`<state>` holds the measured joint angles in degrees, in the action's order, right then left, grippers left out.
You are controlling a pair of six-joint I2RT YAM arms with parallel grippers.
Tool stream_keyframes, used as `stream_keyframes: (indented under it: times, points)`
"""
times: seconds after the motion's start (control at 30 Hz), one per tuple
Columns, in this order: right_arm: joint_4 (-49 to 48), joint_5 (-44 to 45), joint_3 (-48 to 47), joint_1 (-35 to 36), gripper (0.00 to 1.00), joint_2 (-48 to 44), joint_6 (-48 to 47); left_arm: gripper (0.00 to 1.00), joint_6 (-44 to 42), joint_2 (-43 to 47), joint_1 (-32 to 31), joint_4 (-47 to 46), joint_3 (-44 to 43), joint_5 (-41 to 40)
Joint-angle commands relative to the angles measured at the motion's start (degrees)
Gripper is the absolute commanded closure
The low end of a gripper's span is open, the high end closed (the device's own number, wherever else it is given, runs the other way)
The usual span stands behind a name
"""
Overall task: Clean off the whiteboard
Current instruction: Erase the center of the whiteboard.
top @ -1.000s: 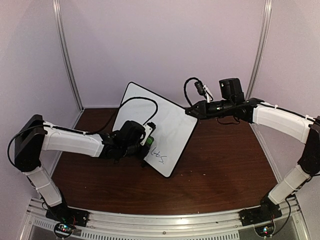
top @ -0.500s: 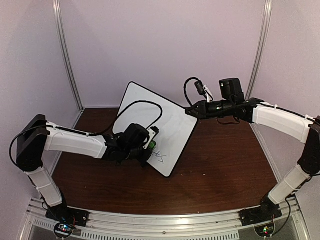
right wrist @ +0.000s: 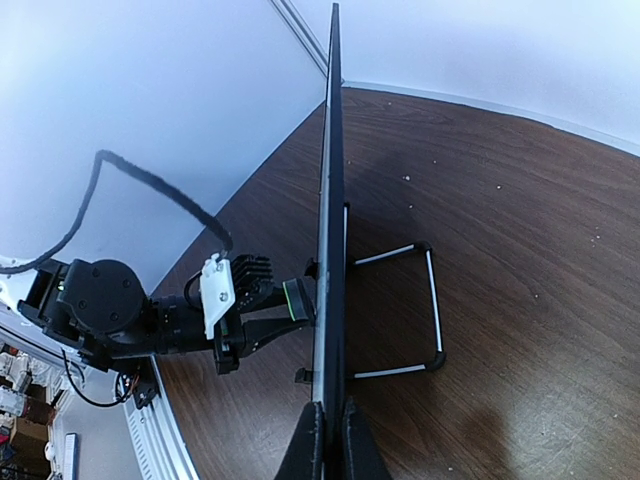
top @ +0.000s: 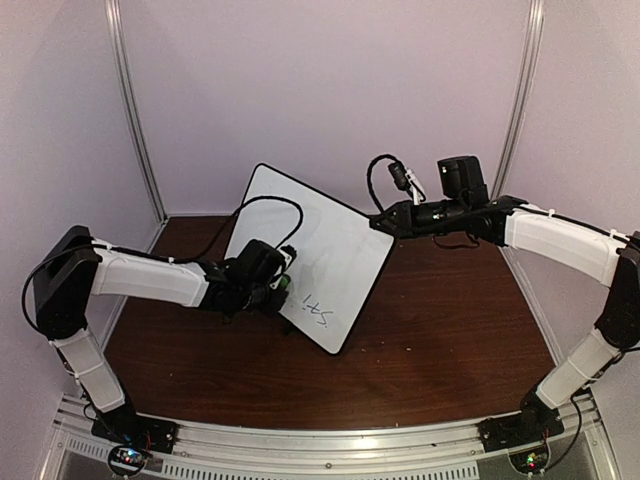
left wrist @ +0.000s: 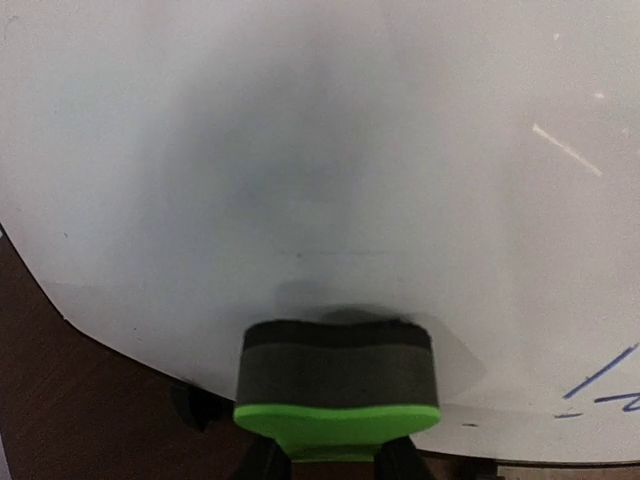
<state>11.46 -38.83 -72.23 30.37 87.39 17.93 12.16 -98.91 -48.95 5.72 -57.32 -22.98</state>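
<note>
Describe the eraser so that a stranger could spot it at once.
Find the big whiteboard standing at the centre. Near its left edge, the left hand holds a small block against the white face. That eraser is the only green thing here, with a bright green back and a dark felt pad.

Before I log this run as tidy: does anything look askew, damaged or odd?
Nothing looks damaged or spilled. The whiteboard stands turned askew to the arms, but the right claw pinches its edge, seemingly on purpose. Some writing is left unwiped near its lower corner, beside the eraser in the left claw.
</note>
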Motion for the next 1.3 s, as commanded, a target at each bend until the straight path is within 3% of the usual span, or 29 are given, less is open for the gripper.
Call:
stream_keyframes:
  times: [0.0, 0.27, 0.5, 0.7, 1.07, 1.27]
  points:
    - [3.2, -6.4, -0.9, 2.4, 1.0, 1.5, -2.8, 1.0, 0.1, -2.6, -4.4, -6.1, -1.1, 5.7]
    - [3.4, -6.3, -1.1, 2.4, 1.0, 1.5, -2.9, 1.0, 0.2, -3.7, -6.4, -8.8, -2.0, 7.2]
    - [3.5, -6.3, -1.0, 2.4, 1.0, 1.5, -3.0, 1.0, 3.6, -3.1, -3.3, -2.9, -2.1, -5.9]
    - [3.3, -6.4, -0.7, 2.4, 1.0, 1.5, -3.0, 1.0, 2.6, -2.2, -1.5, -1.1, -2.1, -9.9]
    - [3.2, -6.3, -0.4, 2.4, 1.0, 1.4, -2.9, 1.0, -4.3, -3.1, -6.5, -9.4, -1.6, 8.3]
    - [3.1, -6.3, -0.4, 2.4, 1.0, 1.3, -2.9, 1.0, -6.7, -5.7, -10.5, -6.6, -5.5, 8.4]
